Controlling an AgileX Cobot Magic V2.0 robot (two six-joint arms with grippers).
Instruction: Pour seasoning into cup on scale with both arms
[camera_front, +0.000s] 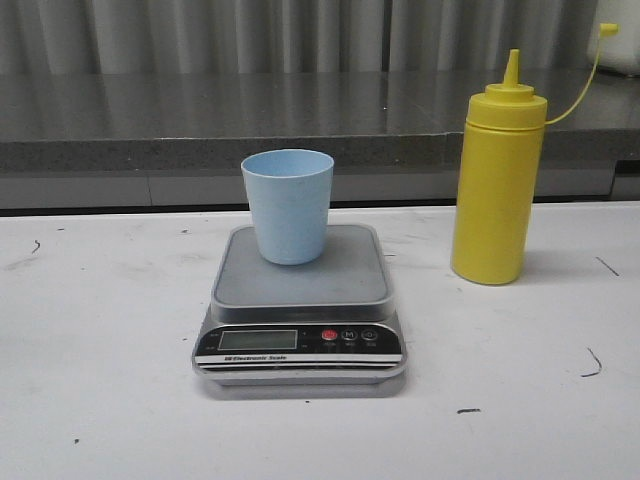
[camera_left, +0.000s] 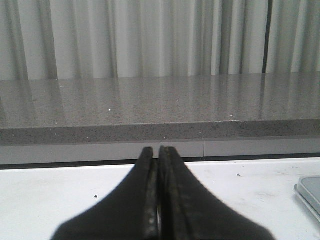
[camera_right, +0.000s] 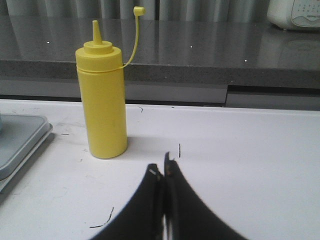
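Observation:
A light blue cup stands upright on the steel platform of the silver-grey scale at the table's middle. The yellow seasoning bottle stands upright on the table to the right of the scale, nozzle uncapped, cap strap arcing to the right. It also shows in the right wrist view, ahead and to one side of my right gripper, which is shut and empty. My left gripper is shut and empty; only a corner of the scale shows in its view. Neither gripper shows in the front view.
A dark grey stone counter runs along the back of the white table, with a curtain behind it. A white appliance sits on the counter at the far right.

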